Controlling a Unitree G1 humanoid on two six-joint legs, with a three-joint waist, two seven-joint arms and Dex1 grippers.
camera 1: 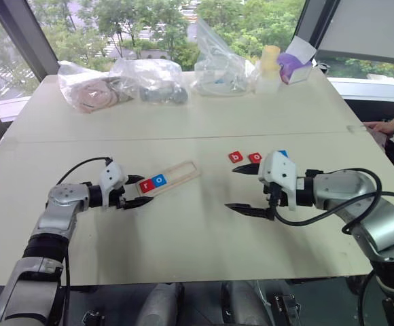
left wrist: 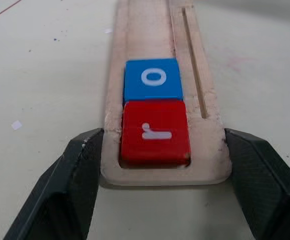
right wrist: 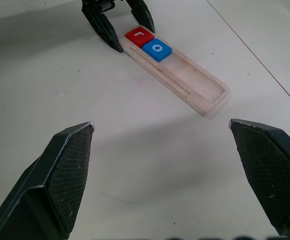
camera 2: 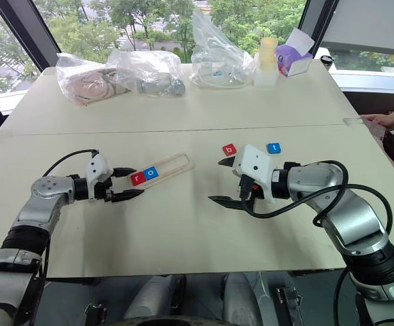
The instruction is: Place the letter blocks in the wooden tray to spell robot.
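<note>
Left gripper (camera 1: 137, 191) is closing on the wooden tray (camera 1: 176, 174) end; the b tile (camera 1: 236, 157) lies upper-centre, beside the wide-open right gripper (camera 1: 240, 190).

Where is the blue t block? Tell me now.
In the right eye view, the blue t block lies on the table's right half, right of the red b block, just beyond the right gripper.

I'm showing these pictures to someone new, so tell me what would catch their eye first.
The wooden tray lies on the table's left half, holding a red r block and a blue o block at its near end, which the left gripper is closing its fingers around. To the right, the right gripper hovers wide open near loose red blocks and a blue t block. Plastic bags crowd the far edge.
</note>
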